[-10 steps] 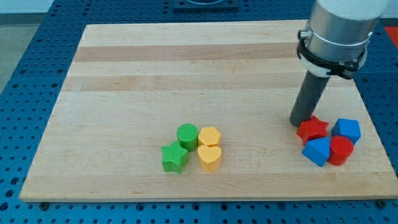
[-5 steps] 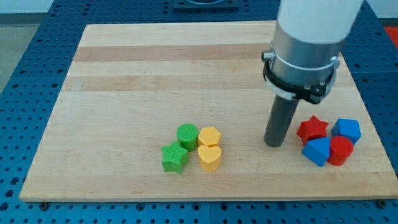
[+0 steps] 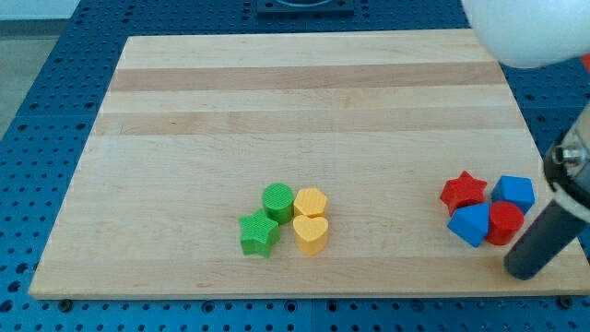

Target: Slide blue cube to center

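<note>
The blue cube (image 3: 513, 192) sits at the view's right, close to the board's right edge, in a tight cluster with a red star (image 3: 463, 191), a blue triangular block (image 3: 471, 224) and a red cylinder (image 3: 505, 222). My tip (image 3: 523, 273) is at the view's bottom right, just below and right of the red cylinder and apart from it. The dark rod leans up to the right from the tip. The tip is below the blue cube, with the red cylinder between them.
A green cylinder (image 3: 277, 200), a green star (image 3: 259, 234), a yellow hexagon (image 3: 311, 201) and a yellow heart (image 3: 311, 234) are bunched together at the bottom middle of the wooden board (image 3: 277, 111). The board's bottom edge runs just below my tip.
My tip left the red star's left side, swung down-left, then crossed to the bottom right corner below the cluster. No block has moved.
</note>
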Tool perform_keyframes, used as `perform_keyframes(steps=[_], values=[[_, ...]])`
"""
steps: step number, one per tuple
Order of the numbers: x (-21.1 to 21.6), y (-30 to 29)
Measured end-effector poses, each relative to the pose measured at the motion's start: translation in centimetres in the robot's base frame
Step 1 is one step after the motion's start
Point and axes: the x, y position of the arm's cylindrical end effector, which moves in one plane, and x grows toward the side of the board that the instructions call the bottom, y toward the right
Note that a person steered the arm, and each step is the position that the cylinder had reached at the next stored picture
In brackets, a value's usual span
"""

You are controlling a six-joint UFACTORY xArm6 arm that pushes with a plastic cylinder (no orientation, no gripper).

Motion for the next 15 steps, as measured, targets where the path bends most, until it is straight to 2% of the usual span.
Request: perform_keyframes(steps=[2, 5, 9, 12, 13, 15], values=[[-3.0, 2.7], [-9.5, 2.7], [-13.0, -7.1], [-20.2, -7.8], [-20.9, -9.0], [-18.3, -9.4]])
